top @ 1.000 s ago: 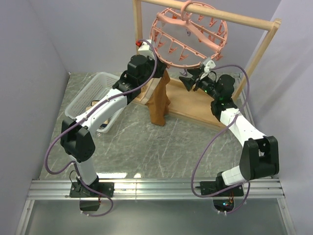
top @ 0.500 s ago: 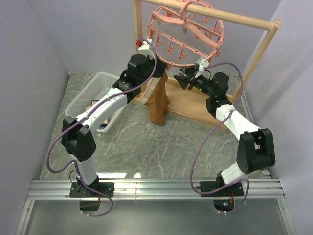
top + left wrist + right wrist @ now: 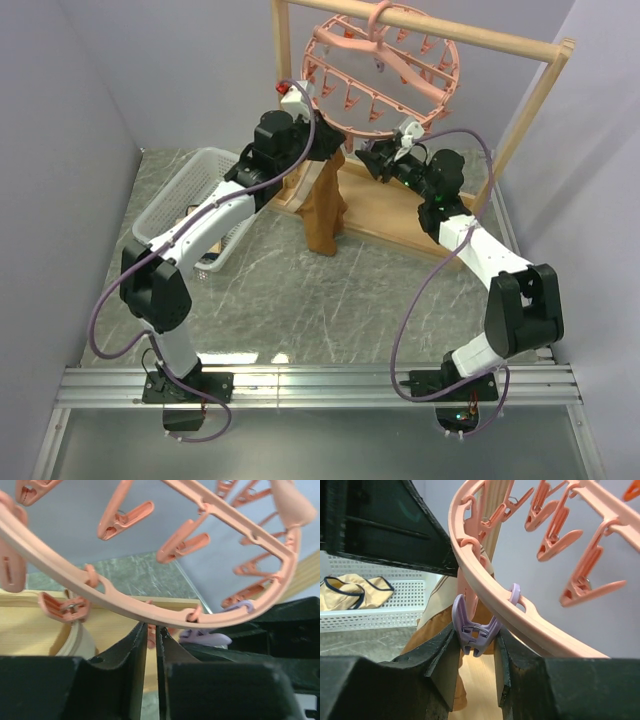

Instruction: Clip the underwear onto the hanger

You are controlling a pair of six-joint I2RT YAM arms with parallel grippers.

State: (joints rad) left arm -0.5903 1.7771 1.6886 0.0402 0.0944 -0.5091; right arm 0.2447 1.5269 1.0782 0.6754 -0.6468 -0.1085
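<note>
The pink hanger hangs by its hook from the wooden rail. The brown underwear hangs down from the ring's near rim. In the left wrist view its tan waistband sits under a pink clip. My left gripper is at the rim above the cloth, its jaws shut to a thin slit with a bit of pink at the tips. My right gripper closes on both sides of a purple clip hooked on the ring. The underwear hangs just behind it.
A white basket stands at the left; a beige garment with dark trim lies in it. The wooden rack has a flat base board under the hanger. Several pink clips dangle round the ring.
My right gripper has moved slightly left at the hanger's rim and closed onto the purple clip. The hanger has swung and tilted a little. My left gripper has shifted slightly.
</note>
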